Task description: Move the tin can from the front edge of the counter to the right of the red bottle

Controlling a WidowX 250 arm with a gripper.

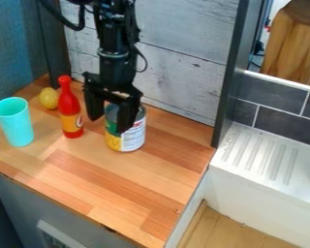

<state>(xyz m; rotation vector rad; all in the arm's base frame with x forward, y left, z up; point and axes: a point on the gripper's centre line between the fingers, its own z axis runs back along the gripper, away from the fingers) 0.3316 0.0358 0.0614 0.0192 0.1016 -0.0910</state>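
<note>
Can (133, 138), upright on bench (125, 179), left of frame centre. Sits partly behind pincer (108, 124) as seen here, its lower part showing beneath. Pincer hangs from upper left of frame, tips down, fingers spread wide, nothing gripped. Finger nearer frame's right crosses front of can in view; whether touching, cannot tell. Other finger between can and red bottle (69, 109), which stands upright just beside, toward frame's left. Beyond bottle: yellow lemon-like object (49, 98), turquoise cup (15, 123) at left edge.
</note>
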